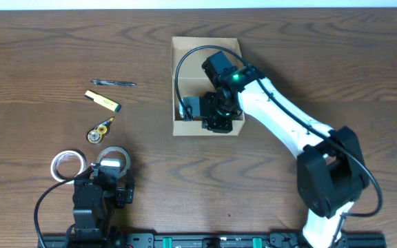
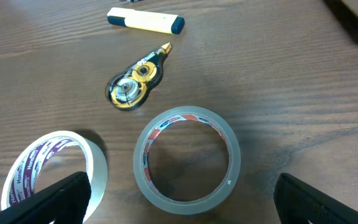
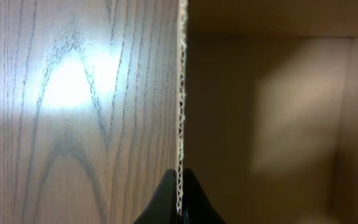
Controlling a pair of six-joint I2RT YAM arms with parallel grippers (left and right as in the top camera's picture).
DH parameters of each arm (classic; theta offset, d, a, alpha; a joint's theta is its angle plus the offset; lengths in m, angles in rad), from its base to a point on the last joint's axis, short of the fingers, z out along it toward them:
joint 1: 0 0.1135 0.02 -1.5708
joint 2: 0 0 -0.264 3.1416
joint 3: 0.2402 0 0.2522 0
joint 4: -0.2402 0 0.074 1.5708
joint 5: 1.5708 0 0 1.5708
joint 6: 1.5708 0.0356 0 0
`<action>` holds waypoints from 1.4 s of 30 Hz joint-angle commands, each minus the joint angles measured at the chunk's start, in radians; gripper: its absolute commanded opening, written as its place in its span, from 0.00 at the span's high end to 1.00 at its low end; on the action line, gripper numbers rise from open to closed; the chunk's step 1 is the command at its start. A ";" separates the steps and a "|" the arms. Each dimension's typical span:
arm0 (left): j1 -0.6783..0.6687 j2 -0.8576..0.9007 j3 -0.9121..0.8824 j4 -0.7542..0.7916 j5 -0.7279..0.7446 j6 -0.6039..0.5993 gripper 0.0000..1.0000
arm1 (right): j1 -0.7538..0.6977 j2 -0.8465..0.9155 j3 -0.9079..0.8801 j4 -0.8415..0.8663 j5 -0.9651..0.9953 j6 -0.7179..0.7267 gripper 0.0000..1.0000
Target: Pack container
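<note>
Right wrist: hand (image 3: 179,184) pinches container (image 3: 272,106) wall.

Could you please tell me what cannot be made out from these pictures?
Container floor: overhead, the right arm covers much of it.
Right claw: right wrist view, bottom edge cuts off all but its tips.
Thin dark item: overhead, too small to identify.
White tape roll: left wrist view, cut off by bottom edge.
</note>
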 commanded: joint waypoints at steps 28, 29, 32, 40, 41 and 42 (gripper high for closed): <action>0.004 -0.004 -0.015 -0.026 -0.003 0.006 0.05 | 0.028 -0.227 0.028 -0.040 0.018 0.236 0.01; 0.004 -0.004 -0.015 -0.026 -0.003 0.006 0.05 | 0.026 -0.259 0.028 -0.050 0.004 0.248 0.01; 0.004 -0.004 -0.015 -0.026 -0.003 0.006 0.05 | 0.005 -0.352 0.025 -0.090 -0.035 0.264 0.01; 0.004 -0.004 -0.015 -0.026 -0.003 0.006 0.05 | -0.093 -0.678 -0.145 -0.160 -0.049 0.294 0.01; 0.004 -0.004 -0.015 -0.026 -0.003 0.006 0.05 | -0.101 -0.726 -0.192 -0.143 -0.048 0.312 0.01; 0.004 -0.004 -0.015 -0.026 -0.003 0.006 0.05 | -0.110 -0.780 -0.243 -0.127 -0.043 0.330 0.01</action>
